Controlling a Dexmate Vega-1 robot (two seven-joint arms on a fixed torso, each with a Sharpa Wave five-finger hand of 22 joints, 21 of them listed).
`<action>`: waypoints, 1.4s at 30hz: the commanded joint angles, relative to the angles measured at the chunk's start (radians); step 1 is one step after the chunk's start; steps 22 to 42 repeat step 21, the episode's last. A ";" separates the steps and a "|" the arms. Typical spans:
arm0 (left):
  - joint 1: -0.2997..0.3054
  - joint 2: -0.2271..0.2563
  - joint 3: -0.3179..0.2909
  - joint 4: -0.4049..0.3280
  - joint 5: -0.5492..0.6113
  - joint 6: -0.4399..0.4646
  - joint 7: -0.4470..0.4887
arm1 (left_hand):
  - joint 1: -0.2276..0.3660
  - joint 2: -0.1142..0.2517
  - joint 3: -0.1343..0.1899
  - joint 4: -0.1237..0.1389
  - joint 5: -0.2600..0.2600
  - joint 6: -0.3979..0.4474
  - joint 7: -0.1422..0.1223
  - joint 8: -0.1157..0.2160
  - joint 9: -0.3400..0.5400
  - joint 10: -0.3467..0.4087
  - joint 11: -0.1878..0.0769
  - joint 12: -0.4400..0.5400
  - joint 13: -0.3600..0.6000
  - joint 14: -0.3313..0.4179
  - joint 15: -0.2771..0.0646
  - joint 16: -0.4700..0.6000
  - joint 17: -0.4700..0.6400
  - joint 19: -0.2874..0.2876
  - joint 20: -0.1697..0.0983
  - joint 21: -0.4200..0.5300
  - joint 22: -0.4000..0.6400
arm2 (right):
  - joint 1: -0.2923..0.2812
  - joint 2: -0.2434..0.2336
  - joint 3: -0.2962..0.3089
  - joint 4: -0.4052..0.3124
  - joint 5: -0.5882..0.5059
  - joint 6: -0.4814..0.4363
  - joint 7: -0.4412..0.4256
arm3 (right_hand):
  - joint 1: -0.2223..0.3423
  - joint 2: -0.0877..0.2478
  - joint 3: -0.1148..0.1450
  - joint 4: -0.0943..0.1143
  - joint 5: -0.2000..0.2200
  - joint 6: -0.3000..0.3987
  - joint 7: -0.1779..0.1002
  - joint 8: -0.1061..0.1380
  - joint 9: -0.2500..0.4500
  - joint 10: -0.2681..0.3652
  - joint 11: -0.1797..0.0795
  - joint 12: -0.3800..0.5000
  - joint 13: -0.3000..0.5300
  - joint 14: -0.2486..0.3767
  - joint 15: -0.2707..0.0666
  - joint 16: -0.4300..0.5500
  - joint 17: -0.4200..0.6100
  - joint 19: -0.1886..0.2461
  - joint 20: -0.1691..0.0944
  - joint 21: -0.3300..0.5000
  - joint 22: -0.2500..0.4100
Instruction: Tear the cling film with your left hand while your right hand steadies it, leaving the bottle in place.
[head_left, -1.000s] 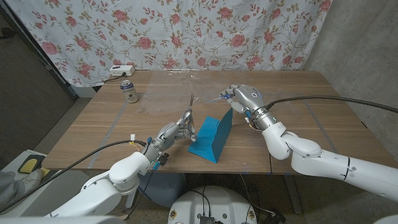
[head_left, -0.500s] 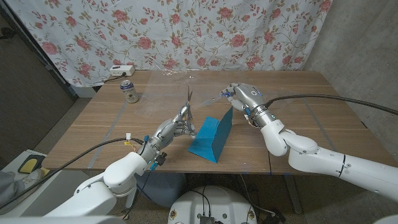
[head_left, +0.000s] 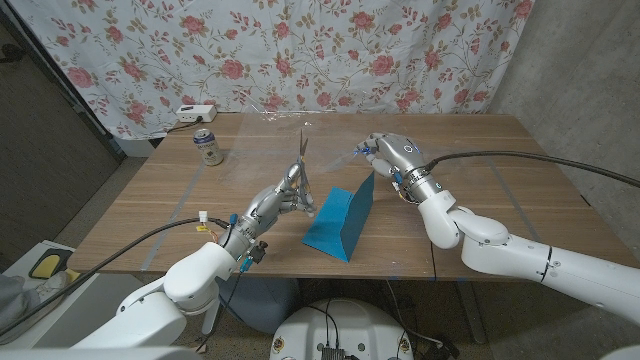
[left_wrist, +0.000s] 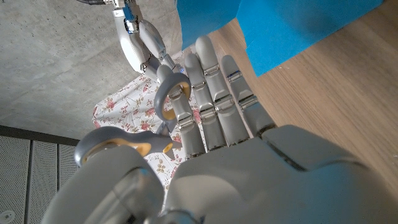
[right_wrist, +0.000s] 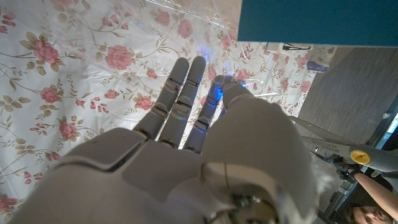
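Head view: a folded blue board stands on the wooden counter (head_left: 520, 190) near its front edge, between the two hands. The left hand (head_left: 283, 197) is raised just left of the board, its fingers holding scissors whose blades rise narrow and upright above them. The right hand (head_left: 393, 158) sits at the board's far right corner, fingers touching clear film that stretches over the counter behind the board; whether it truly grips cannot be told. A can (head_left: 208, 147) stands well apart at the far left, near a white power strip (head_left: 196, 112) on the counter's back edge. Left wrist view: the left hand (left_wrist: 211, 124) shows its fingers extended close together, thumb curled toward them, the board (left_wrist: 280, 28) beyond. Right wrist view: the right hand (right_wrist: 199, 118) has straight fingers reaching toward crinkled film (right_wrist: 186, 9) beside the board (right_wrist: 317, 22).
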 joint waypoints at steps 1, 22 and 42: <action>0.004 -0.024 -0.012 0.007 0.012 0.010 0.018 | -0.009 0.004 -0.007 0.005 0.007 0.060 0.057 -0.003 0.005 0.027 -0.019 0.004 0.001 0.007 0.003 0.001 0.003 0.003 -0.002 -0.001 0.003 | 0.008 0.015 0.004 0.028 0.014 0.022 -0.002 | 0.004 0.009 -0.003 0.001 0.003 0.007 -0.002 0.000 0.005 0.011 0.002 0.007 0.019 0.006 -0.141 0.003 0.003 -0.003 -0.092 0.001 -0.001; 0.005 -0.044 -0.010 0.006 0.020 0.012 0.019 | -0.009 0.009 -0.017 0.011 0.017 0.061 0.059 -0.005 0.006 0.027 -0.017 0.002 0.003 0.013 0.003 0.002 0.000 0.005 -0.003 -0.003 0.002 | 0.005 0.017 0.004 0.037 0.017 0.036 -0.006 | 0.004 0.009 -0.004 0.000 0.003 0.008 -0.001 0.000 0.005 0.011 0.002 0.007 0.021 0.007 -0.141 0.004 0.002 -0.002 -0.091 0.000 -0.001; 0.005 -0.044 -0.010 0.006 0.020 0.012 0.019 | -0.009 0.009 -0.017 0.011 0.017 0.061 0.059 -0.005 0.006 0.027 -0.017 0.002 0.003 0.013 0.003 0.002 0.000 0.005 -0.003 -0.003 0.002 | 0.005 0.017 0.004 0.037 0.017 0.036 -0.006 | 0.004 0.009 -0.004 0.000 0.003 0.008 -0.001 0.000 0.005 0.011 0.002 0.007 0.021 0.007 -0.141 0.004 0.002 -0.002 -0.091 0.000 -0.001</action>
